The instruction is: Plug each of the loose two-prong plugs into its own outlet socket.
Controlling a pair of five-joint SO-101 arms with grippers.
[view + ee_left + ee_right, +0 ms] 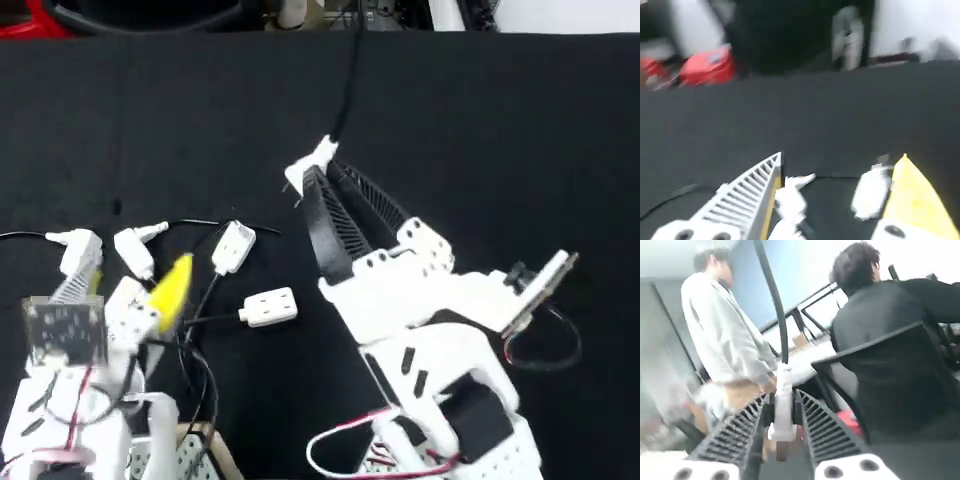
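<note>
- Your R gripper is pinching a white plug w/ black cable.
- Your L gripper is hanging spread over loose plugs, nr outlet socket.

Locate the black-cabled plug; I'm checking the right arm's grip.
In the high view the plug is mid-table, clamped in the right gripper, apart from the outlet socket nearer the left arm.

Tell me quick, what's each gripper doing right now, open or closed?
Left gripper: open, holding nothing.
Right gripper: closed on a white two-prong plug with a black cord.
</note>
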